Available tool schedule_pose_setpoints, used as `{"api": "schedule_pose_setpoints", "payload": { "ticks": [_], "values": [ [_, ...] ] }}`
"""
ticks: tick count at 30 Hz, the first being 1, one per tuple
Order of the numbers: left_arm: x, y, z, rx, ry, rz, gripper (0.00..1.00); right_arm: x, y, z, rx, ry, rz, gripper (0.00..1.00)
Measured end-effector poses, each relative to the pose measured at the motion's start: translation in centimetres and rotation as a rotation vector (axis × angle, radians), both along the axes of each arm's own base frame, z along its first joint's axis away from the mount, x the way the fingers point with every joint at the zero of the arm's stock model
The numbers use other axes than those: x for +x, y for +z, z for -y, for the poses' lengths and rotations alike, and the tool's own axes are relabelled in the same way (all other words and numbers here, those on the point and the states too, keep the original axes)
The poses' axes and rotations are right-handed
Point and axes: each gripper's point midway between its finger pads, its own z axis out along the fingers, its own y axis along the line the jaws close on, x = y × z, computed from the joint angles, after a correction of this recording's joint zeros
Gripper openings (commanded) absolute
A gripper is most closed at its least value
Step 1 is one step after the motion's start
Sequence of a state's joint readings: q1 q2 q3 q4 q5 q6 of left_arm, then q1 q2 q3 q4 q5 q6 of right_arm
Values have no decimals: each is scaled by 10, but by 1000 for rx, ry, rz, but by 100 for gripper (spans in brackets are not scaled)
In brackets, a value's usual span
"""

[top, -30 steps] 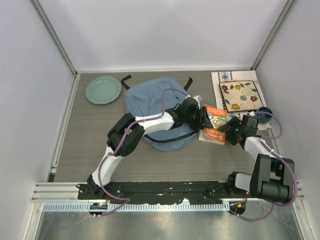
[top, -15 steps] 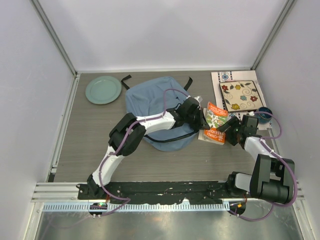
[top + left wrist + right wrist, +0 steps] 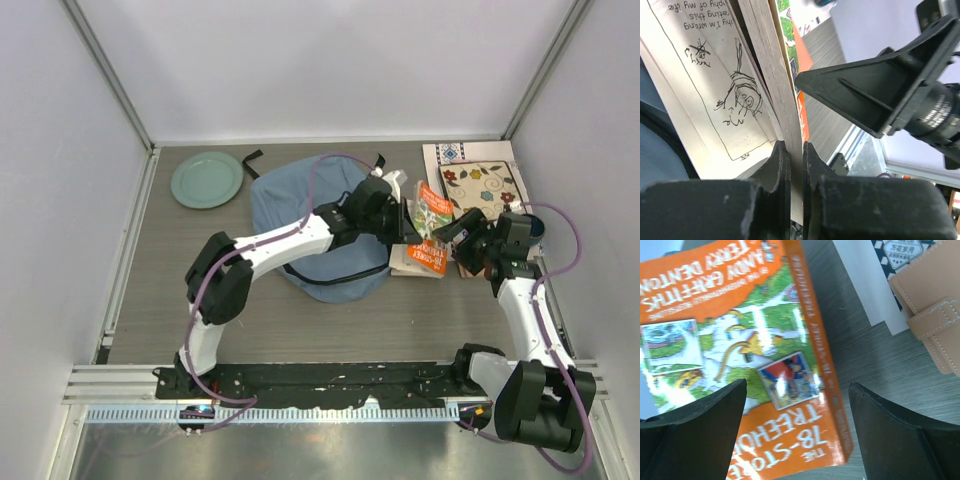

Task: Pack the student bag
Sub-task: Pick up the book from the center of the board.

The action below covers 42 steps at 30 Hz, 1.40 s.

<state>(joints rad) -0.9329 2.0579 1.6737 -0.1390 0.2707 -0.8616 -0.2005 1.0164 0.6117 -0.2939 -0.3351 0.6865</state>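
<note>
1. The student bag (image 3: pixel 300 215), a large soft dusty-blue fabric backpack, lies at the middle of the grey wood-grain table (image 3: pixel 180 300), toward its far edge.
2. The left arm reaches from the near edge diagonally across the bag to the bag's right side. The left gripper (image 3: pixel 405 222) has its jaws clamped together on the edge of an orange paperback book (image 3: pixel 425 240), which stands tilted with its illustrated pages fanned open (image 3: pixel 730 85).
3. The right arm extends from the near right corner toward the far edge, its wrist turned left. The right gripper (image 3: pixel 462 235) hangs just beside the book's cover (image 3: pixel 755 355), jaws wide apart and gripping nothing.
4. A round pale-green plate (image 3: pixel 207 179) sits near the far left corner
</note>
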Motion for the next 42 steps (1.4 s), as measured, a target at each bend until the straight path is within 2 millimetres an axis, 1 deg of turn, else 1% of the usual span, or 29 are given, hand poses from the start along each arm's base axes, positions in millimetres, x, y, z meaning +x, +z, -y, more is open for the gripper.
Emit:
{"api": "schedule_pose_setpoints", "payload": {
  "ticks": [3,6,7,9,13,18,21,22,24,27,30,33,35,38,42],
  "values": [
    [5,34,-14,-48,17,40,0,1,18,0,-5,0,40,89],
    [12,65,-27,-100,41,82,0,2,29,-2,3,12,65,90],
    [15,74,-31,-117,48,96,0,2,33,-4,13,24,78,89],
    [18,85,-38,-145,56,112,0,3,43,-11,41,54,111,90],
    [21,96,-47,-193,56,133,0,8,69,-30,133,144,208,90],
    [19,103,-52,-241,42,133,0,15,106,-46,226,217,337,90],
    [15,114,-55,-262,27,140,0,17,125,-53,280,252,409,90],
    [13,121,-57,-277,19,148,0,17,129,-56,300,263,425,90],
    [11,133,-58,-303,5,163,0,19,131,-59,337,278,443,90],
    [6,147,-60,-348,-12,175,0,20,126,-61,371,283,434,90],
    [2,155,-62,-371,-27,180,0,20,124,-62,378,287,428,90],
    [0,157,-65,-377,-36,174,0,20,127,-63,384,302,444,90],
    [0,157,-66,-382,-42,160,0,21,126,-65,403,309,445,90],
    [-2,151,-67,-397,-49,130,0,19,117,-67,441,313,431,90],
    [-4,137,-69,-416,-53,70,0,15,102,-73,482,316,393,90]
  ]
}}
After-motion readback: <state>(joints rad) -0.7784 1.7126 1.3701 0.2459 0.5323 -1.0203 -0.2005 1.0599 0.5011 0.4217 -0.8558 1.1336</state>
